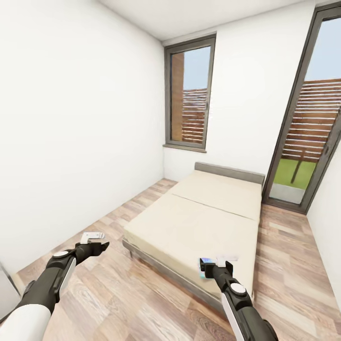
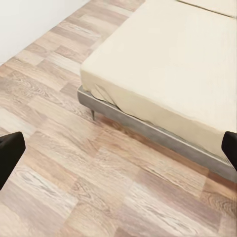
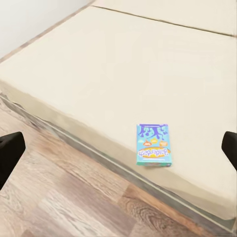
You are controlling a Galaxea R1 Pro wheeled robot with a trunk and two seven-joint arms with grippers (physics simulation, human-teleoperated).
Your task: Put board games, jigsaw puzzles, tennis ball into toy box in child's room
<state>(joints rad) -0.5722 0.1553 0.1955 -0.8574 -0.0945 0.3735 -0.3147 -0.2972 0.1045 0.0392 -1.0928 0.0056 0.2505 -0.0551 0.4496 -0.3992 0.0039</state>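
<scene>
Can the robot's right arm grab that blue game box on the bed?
Probably yes. The blue game box lies flat near the edge of the bed, just ahead of the right gripper. The fingers are spread wide, and nothing lies between them and the box.

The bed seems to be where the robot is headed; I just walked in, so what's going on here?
The robot faces the bed with both arms out. A small blue board game lies near the mattress's near edge, below the right gripper, which is open and holds nothing. The left gripper hangs open over the wood floor.
</scene>
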